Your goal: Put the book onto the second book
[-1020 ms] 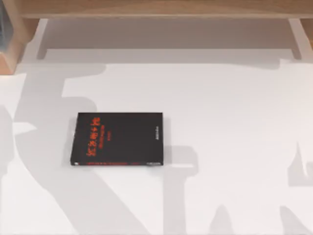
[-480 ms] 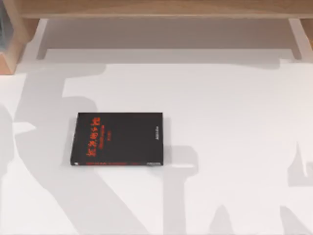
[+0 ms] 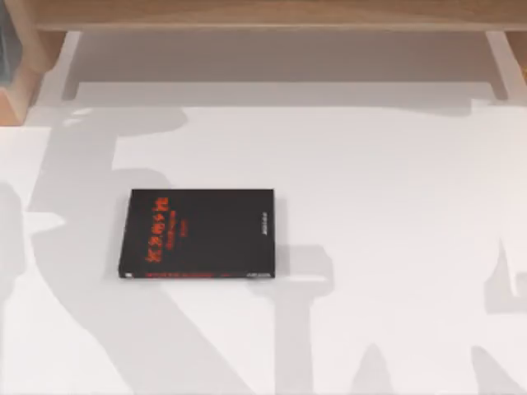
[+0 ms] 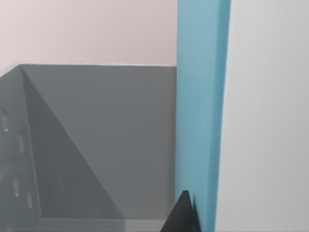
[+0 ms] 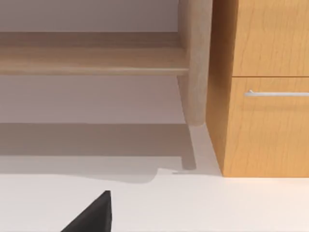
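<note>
Black book: the second book [image 3: 198, 234] lies flat on the white tabletop [image 3: 395, 206], left of centre in the top view; red lettering near its left edge, small pale text near its right edge.
Light blue book: the book [image 4: 200, 111] stands upright in the left wrist view, spine or edge toward the camera, next to a grey bin-like wall [image 4: 96, 140] with holes along one side; pale surface on its other side.
Left tool: a dark fingertip [image 4: 183, 215] shows at the frame's lower edge, just beside or touching the blue book; cannot tell whether it is wide, narrow or holding the book.
Right tool: a dark fingertip [image 5: 91, 215] shows low in the right wrist view, over the white tabletop; opening cannot be told.
Wood: wooden shelf [image 5: 91, 60] with a round post [image 5: 195, 63], wooden cabinet [image 5: 270, 38] with a drawer handle [image 5: 277, 93] beside it.
Shadows: arm shadows fall across the tabletop around the black book.
</note>
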`<action>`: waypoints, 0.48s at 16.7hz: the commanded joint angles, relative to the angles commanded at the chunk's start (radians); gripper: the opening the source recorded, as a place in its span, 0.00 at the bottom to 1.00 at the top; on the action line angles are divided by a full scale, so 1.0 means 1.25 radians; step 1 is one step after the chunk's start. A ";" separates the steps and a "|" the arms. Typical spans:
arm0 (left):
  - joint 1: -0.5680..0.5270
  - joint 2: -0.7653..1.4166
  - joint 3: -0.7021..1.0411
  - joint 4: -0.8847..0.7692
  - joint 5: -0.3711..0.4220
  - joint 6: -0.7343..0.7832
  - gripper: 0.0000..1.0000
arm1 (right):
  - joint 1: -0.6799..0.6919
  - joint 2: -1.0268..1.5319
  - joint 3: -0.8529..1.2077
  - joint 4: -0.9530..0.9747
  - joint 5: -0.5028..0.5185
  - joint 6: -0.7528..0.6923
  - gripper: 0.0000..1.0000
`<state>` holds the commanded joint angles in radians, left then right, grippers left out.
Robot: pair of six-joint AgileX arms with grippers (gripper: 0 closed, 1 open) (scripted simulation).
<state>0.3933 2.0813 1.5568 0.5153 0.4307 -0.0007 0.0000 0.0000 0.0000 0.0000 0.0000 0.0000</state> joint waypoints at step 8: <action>-0.021 -0.057 -0.036 0.005 -0.054 0.059 0.00 | 0.000 0.000 0.000 0.000 0.000 0.000 1.00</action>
<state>0.3672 2.0103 1.5119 0.5217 0.3634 0.0735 0.0000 0.0000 0.0000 0.0000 0.0000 0.0000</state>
